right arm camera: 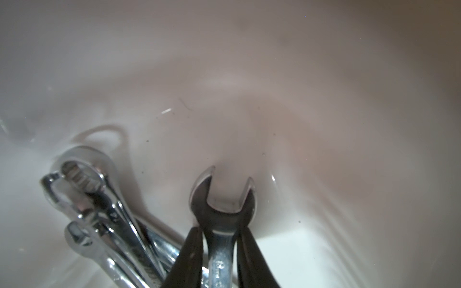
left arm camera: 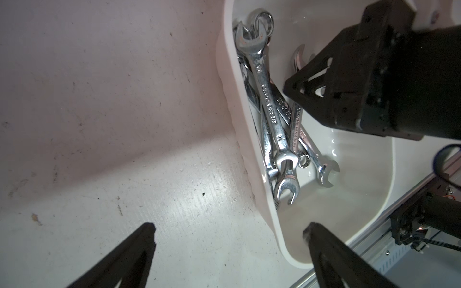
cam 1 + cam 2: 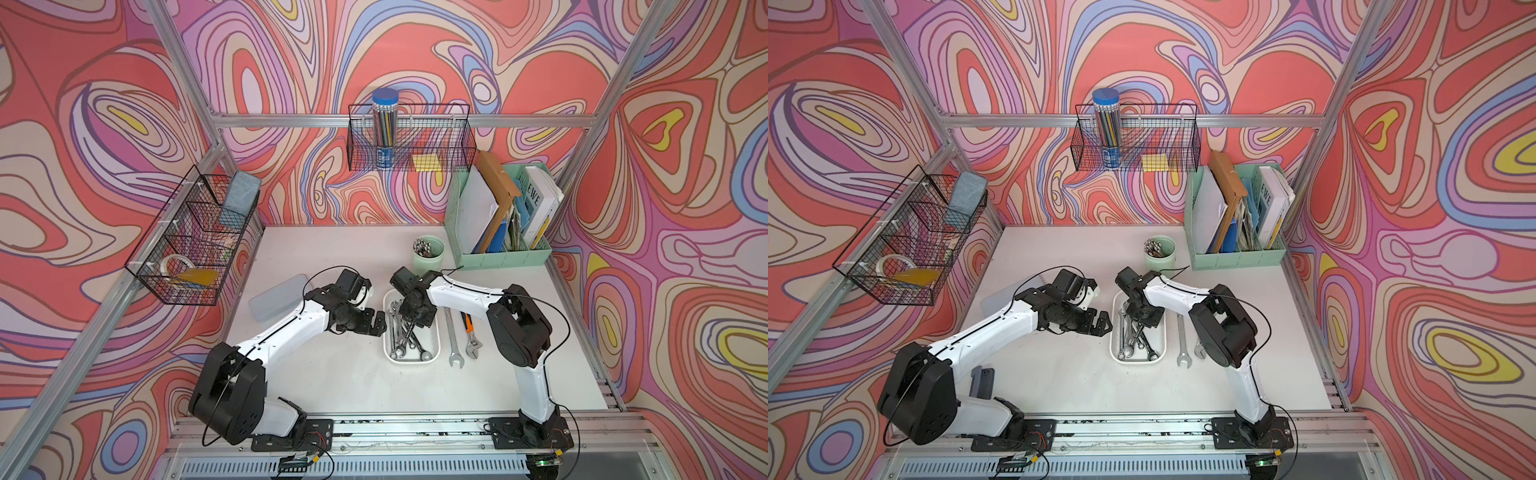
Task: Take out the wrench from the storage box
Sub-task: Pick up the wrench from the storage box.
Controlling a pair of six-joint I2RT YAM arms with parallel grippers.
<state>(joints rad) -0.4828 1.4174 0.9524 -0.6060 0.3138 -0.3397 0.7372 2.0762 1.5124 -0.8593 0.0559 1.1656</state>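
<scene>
Inside the storage box (image 3: 411, 360), toward its far end, the right claw (image 1: 220, 232) is pinching a wrench (image 1: 222, 217) by the neck just below its open head. The shank's other end seems to be lying crossed among the loose wrenches (image 2: 269, 104), so a lift is risking dragging neighbours along or twisting the wrench free. Meanwhile the left claw (image 2: 229, 228) is hanging spread wide just left of the box, holding nothing

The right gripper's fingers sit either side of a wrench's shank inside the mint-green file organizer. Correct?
Not the file organizer: the right gripper brackets the open-end wrench inside the white storage tray, as the right wrist view shows.
</scene>
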